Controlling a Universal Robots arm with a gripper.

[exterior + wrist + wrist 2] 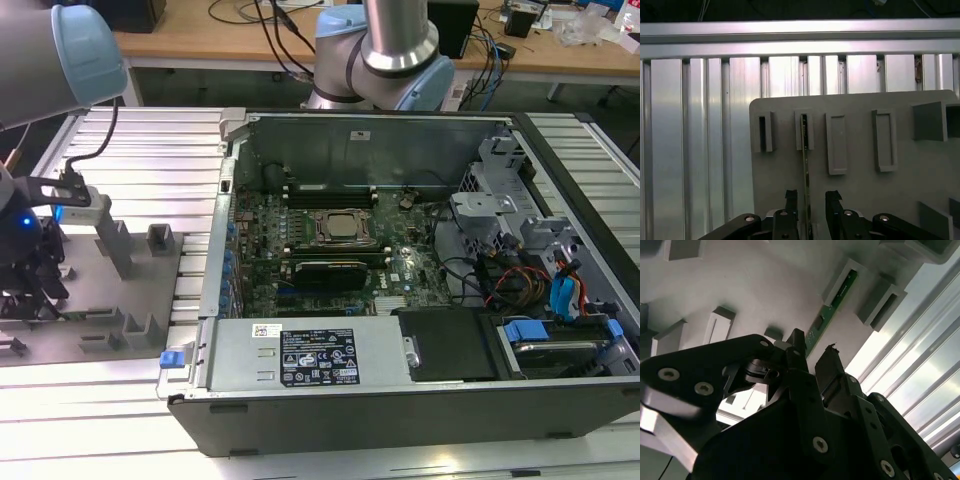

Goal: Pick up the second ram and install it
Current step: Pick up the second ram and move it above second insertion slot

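Pincer (811, 195) open, fingers straddling the second ram (805, 155) with a gap each side, not gripping it; ram stands on edge in a slot of the grey holder tray (110, 300), at 9 o'clock from the open PC case (300, 420) in the exterior view.

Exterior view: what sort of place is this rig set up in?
Probably a robotics or electronics lab bench. An open computer case with its motherboard bared lies on a slotted aluminium table, and wooden desks strewn with cables stand behind it.
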